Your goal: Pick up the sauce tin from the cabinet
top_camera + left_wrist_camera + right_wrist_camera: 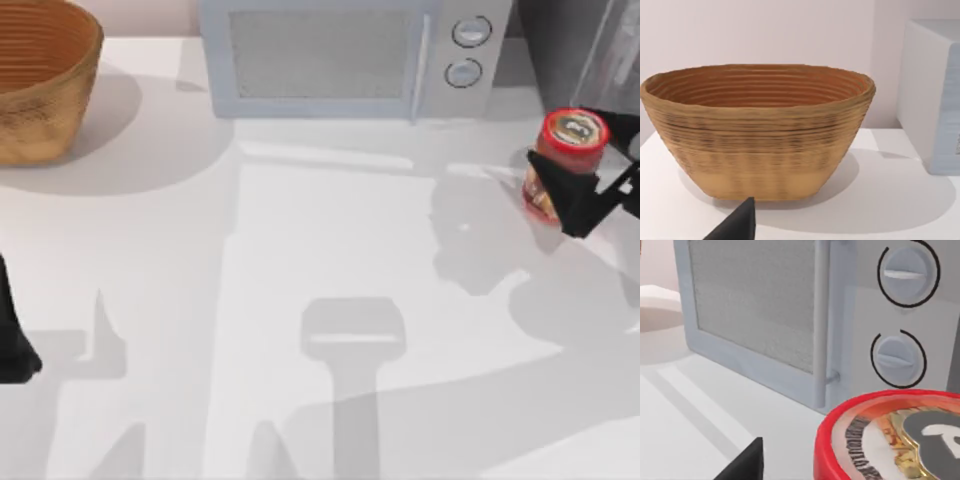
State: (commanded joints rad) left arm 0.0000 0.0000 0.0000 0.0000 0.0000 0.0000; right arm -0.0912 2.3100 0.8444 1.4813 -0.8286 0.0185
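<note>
The sauce tin [890, 440] sits closest to the lens in the right wrist view, its red rim and dark round mark large at the near edge. From above, the right gripper [572, 195] is closed about it — the black fingers [560, 195] clasp the label below the red top, and the tin [565, 160] stands upright at the table's far right, just in front of the cabinet [570, 50] in the far right corner. It appears clear of the cabinet and held off the table [320, 280], though how high cannot be told.

Outward from there: the microwave [345, 55] lies to the left along the far edge, its two knobs [471, 32] just beside the tin's side of the scene. Well apart, at the far left, stands a woven basket [35, 80]. The left gripper [15, 350] is parked at the near left edge; whether its fingers are open cannot be made out.

As a judgement, the grasp is made and the step in hand is carrying the tin away from the cabinet. The next move calls for a steady lift with the grip kept firm — and a path that clears the microwave's corner.

Count: one tin, one cabinet, one microwave with two knobs, one basket, two grippers.
</note>
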